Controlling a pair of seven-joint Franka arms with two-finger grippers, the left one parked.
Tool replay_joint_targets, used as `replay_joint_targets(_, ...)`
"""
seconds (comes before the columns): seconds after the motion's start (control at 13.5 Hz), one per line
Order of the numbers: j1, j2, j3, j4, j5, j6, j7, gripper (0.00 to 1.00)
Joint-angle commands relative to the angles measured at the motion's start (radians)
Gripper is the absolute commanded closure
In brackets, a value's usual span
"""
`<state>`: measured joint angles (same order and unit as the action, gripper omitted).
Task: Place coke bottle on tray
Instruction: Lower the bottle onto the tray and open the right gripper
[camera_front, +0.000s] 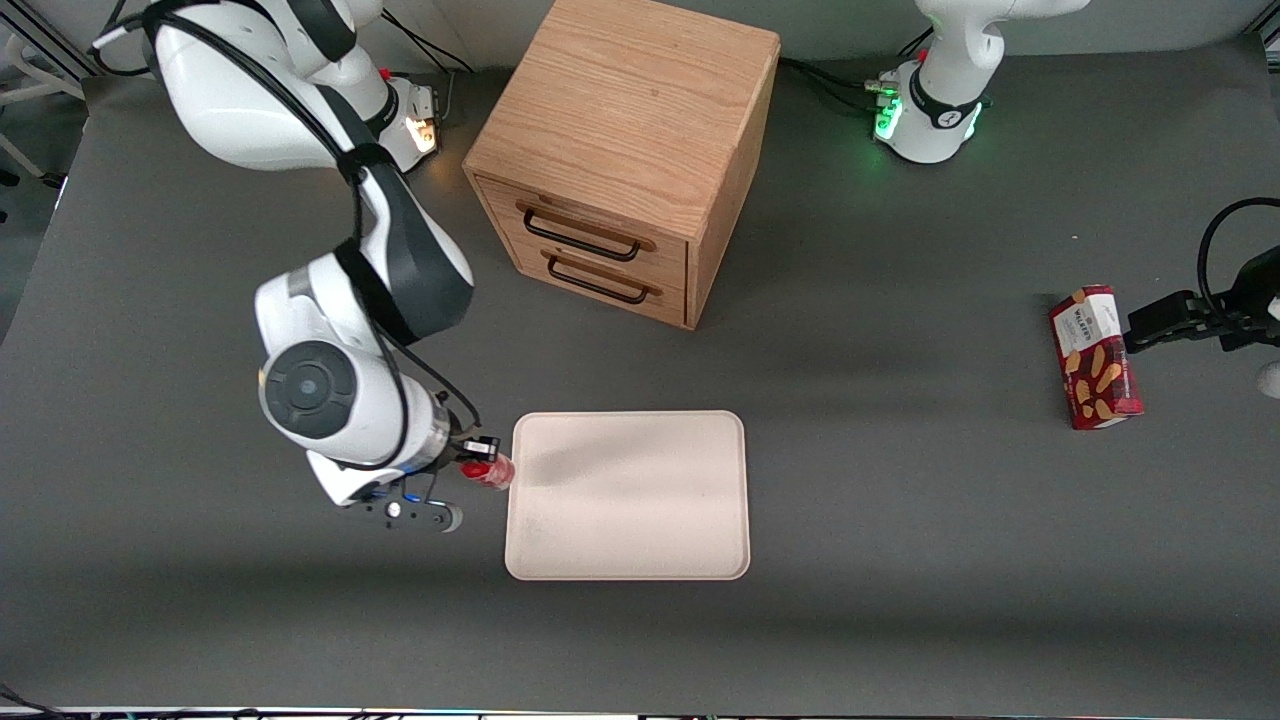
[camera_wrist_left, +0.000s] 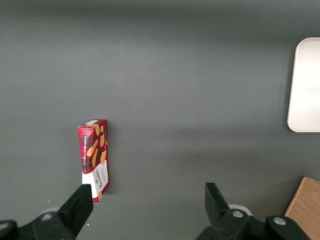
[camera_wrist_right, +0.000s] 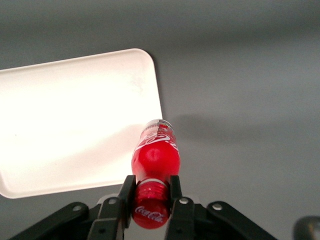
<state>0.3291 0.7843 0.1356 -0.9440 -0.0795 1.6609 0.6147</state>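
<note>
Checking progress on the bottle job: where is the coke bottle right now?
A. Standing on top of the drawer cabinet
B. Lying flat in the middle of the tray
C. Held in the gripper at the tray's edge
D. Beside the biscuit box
C: the gripper is shut on the neck of the coke bottle, which hangs at the rim of the tray at the working arm's end, not yet set down.
</note>
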Motion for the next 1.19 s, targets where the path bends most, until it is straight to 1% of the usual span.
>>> replay_joint_targets(0.0,0.010,0.050,0.024,0.074,-0.032,0.032,0.066,1.00)
replay_joint_targets(0.52,0.016,0.088,0.024,0.070,-0.037,0.111,0.071,1.00)
replay_joint_targets(0.96,0.016,0.115,0.021,0.045,-0.042,0.140,0.060,1.00)
replay_joint_targets(1.11,0.016,0.115,0.019,0.012,-0.042,0.170,0.062,1.00)
